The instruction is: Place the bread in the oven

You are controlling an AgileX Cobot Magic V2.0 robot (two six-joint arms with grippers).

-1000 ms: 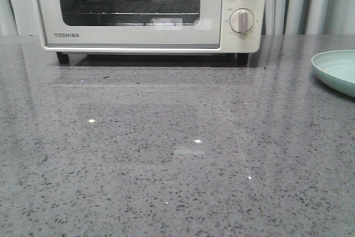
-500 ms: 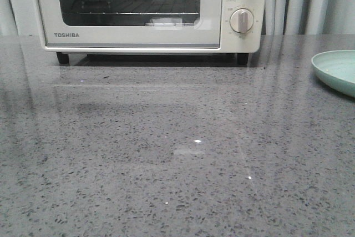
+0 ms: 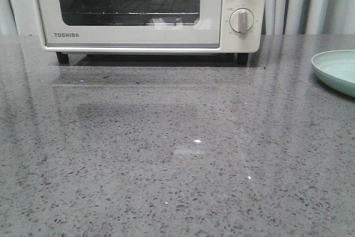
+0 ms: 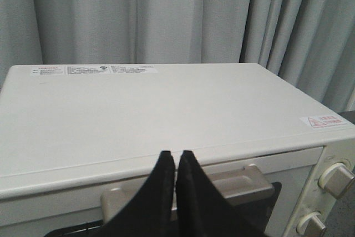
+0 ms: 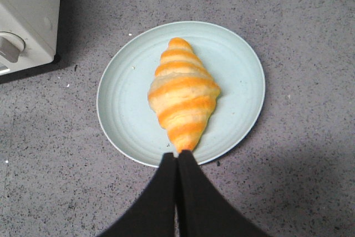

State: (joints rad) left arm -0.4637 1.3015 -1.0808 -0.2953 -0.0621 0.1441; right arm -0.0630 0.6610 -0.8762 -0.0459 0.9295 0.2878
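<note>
The cream-white oven (image 3: 138, 38) stands at the back of the grey counter with its glass door closed and a wire rack visible inside. In the left wrist view my left gripper (image 4: 176, 154) is shut and empty, hovering over the front edge of the oven (image 4: 155, 109), just above the door handle (image 4: 244, 184). The bread (image 5: 183, 95), a striped golden-orange croissant, lies on a pale green plate (image 5: 238, 81). My right gripper (image 5: 177, 155) is shut and empty, held above the plate's rim near one tip of the bread. Neither gripper appears in the front view.
The plate (image 3: 338, 70) sits at the counter's right edge, partly cut off. Two round knobs (image 3: 242, 20) are on the oven's right side. A corner of the oven (image 5: 28, 20) lies close to the plate. Grey curtains hang behind.
A faint shadow has spread and darkened on the counter in front of the oven. The oven and the plate have not moved.
</note>
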